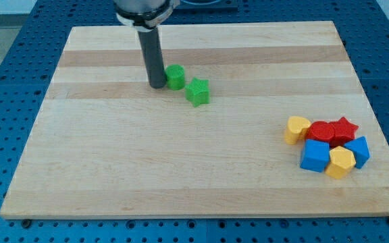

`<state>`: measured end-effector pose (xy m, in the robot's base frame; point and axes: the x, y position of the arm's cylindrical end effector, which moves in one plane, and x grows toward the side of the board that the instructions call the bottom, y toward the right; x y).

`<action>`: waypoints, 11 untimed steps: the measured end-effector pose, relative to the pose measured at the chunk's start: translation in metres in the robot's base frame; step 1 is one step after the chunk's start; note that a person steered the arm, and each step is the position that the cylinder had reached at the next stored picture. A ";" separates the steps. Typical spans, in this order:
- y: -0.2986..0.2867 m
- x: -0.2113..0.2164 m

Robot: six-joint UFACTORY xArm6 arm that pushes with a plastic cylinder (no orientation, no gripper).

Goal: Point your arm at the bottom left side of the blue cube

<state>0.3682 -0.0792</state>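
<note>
A: Blue cube (315, 156)?
B: Near right of the surface (113, 182), wedged in a cluster against a yellow block (341, 163). Judged light, rigid, slides easily; approach its near-left corner.
A: Tool?
B: No jaws. My tip (157, 86) touches the green cylinder (175, 77), far left. No writing visible.

We see a pale striped wooden board (113, 169) on a blue perforated table (5, 40), two green blocks (175, 77) (197, 92), two yellow (296, 128) (341, 162), two red (321, 131) (344, 128), two blue (315, 156) (360, 150), and our dark rod (152, 57).
</note>
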 end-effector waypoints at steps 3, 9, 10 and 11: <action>-0.004 0.029; 0.188 0.224; 0.245 0.224; 0.303 0.226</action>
